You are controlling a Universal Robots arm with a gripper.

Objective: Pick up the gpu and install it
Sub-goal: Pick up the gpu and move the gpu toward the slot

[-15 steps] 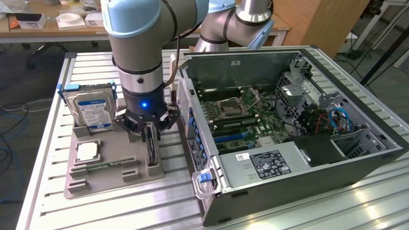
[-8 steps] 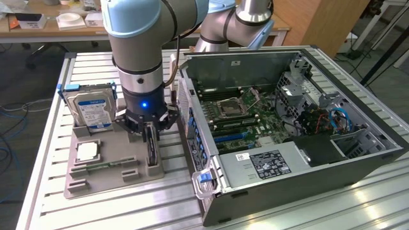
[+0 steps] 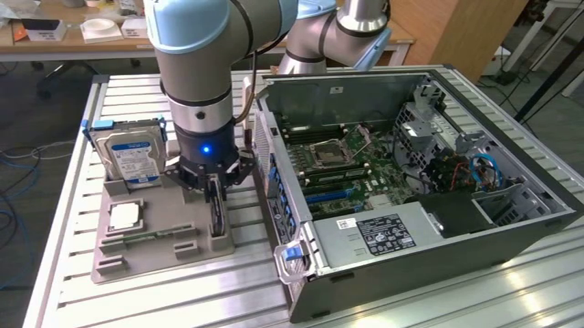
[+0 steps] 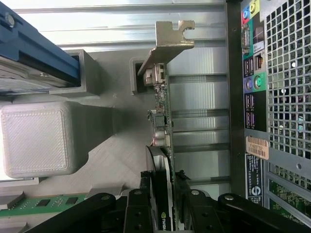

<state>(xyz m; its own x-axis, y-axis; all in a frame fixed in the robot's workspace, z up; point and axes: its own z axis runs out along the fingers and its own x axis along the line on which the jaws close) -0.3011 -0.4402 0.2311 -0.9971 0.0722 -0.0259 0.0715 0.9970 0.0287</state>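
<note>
I see one robot arm (image 3: 205,75) reaching straight down over one grey holder (image 3: 150,263) on the slatted metal table (image 3: 182,304). Its jaws are closed on the one gpu (image 3: 219,222), which stands on edge at the side of the holder nearest the computer. From the wrist camera I look along the gpu (image 4: 161,104): a thin dark card pinched between two black fingers (image 4: 145,187), with its silvery bracket at the far end, beside a grey slot post.

The holder also carries one hard drive (image 3: 133,157) with a blue-and-white label, standing upright at the back, one square processor chip (image 3: 123,215) lying flat, and one narrow green memory stick (image 3: 146,237) in front of it.

One open computer case (image 3: 429,280) lies on the table just beside the holder, on the exterior view's right, its motherboard (image 3: 351,164) exposed.
</note>
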